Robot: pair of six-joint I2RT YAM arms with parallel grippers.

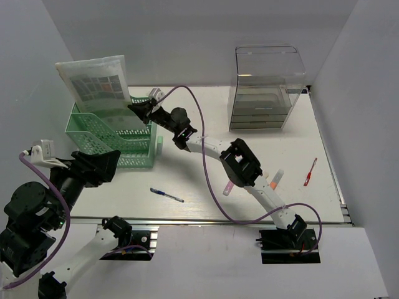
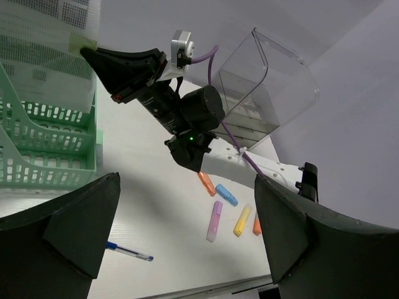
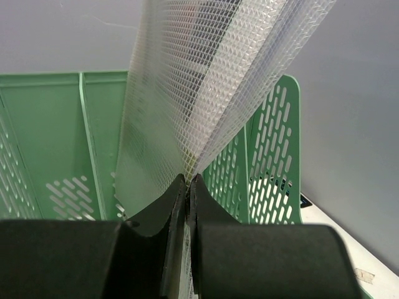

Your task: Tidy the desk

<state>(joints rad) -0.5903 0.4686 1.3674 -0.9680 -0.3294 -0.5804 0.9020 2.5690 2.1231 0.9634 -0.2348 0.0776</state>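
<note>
So the bench [image 1: 206,180] fills the middle of the overhead view, a white top running from the rail at the bottom up to the grey walls, and I'd call it only partly sorted. At upper left sits a green file rack [image 1: 118,143]. My right hand [image 3: 187,182] is pinched together on the right side edge of a mesh document pouch [image 1: 93,81], holding it upright over the rack's slots. I reckon gripping it by the side lets me steer the bottom down between the dividers instead of the floppy sheet folding over. In the wrist view the mesh fans straight up from the fingers with green walls on either side, so it looks lined up with a slot, but I can't tell if it's bottomed out. My left hand [image 1: 103,165] is parked at the left of the frame just in front of the rack, fingers wide apart and holding nothing. It's probably kept close to steady the rack if the pouch tips. Loose stuff left: a blue pen [image 1: 166,195] at lower centre, a few highlighters [image 1: 274,179] partly under the right arm, and a red pen [image 1: 310,172] further right. All of it is well apart from the clear drawer unit [image 1: 265,87] at upper right, which I'd guess is where the small things belong.
</note>
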